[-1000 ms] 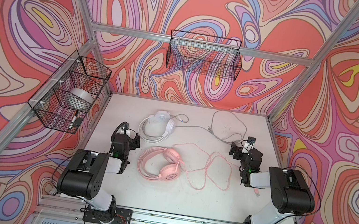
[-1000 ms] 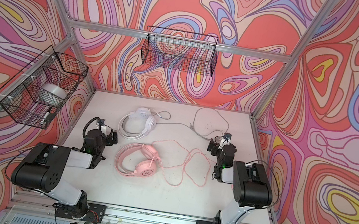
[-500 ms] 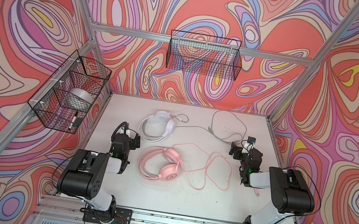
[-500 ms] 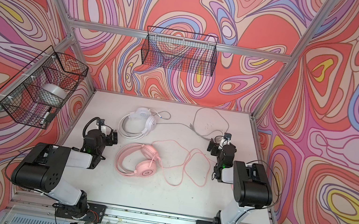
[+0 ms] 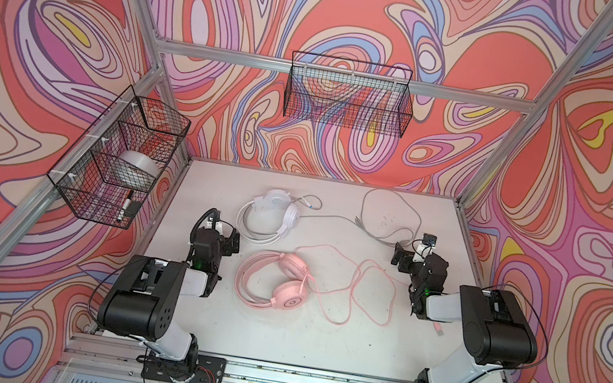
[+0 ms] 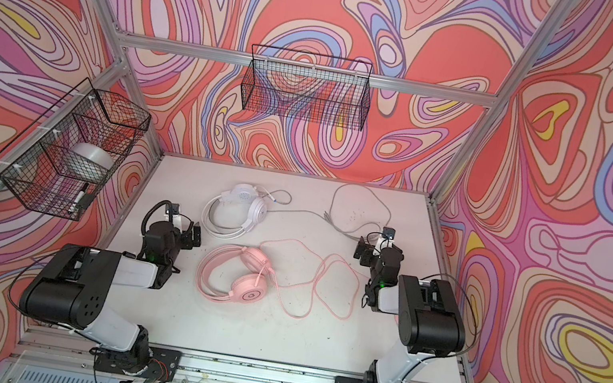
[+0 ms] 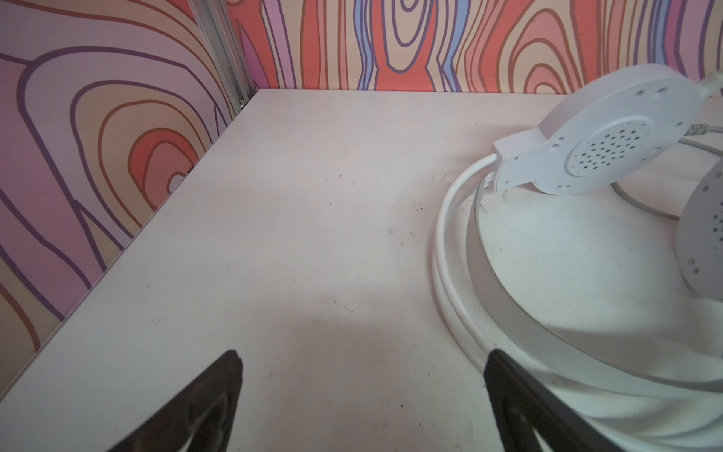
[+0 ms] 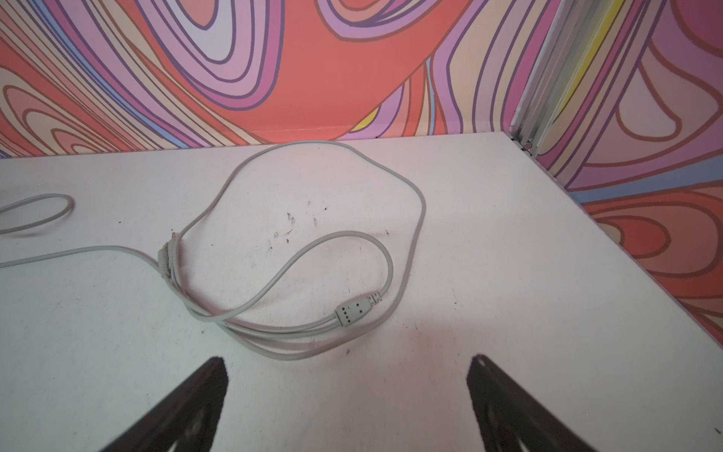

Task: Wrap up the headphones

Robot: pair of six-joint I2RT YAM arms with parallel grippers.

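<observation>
Left gripper (image 5: 231, 240) and right gripper (image 5: 401, 255) both gape empty in both top views, flanking the white headset (image 5: 288, 219) and pink headset (image 5: 288, 301) on the table (image 5: 271, 342), cords unwound. Left wrist view: the stiff, light headband (image 7: 441, 270) lies just beside one finger (image 7: 520, 399), a likely hold. Right wrist view: the limp grey cord (image 8: 423, 205) sprawls ahead; I'd pinch near its splitter (image 8: 353, 312).

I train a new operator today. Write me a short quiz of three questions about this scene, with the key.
1. True or false: the white headset lies nearer the back wall than the pink headset.
2. The left gripper is: A) shut on a cord; B) open, holding nothing; C) shut on a headband.
3. What lies on the table just ahead of the right gripper?
Key: 1 true; 2 B; 3 the grey cord, in loose loops.
</observation>
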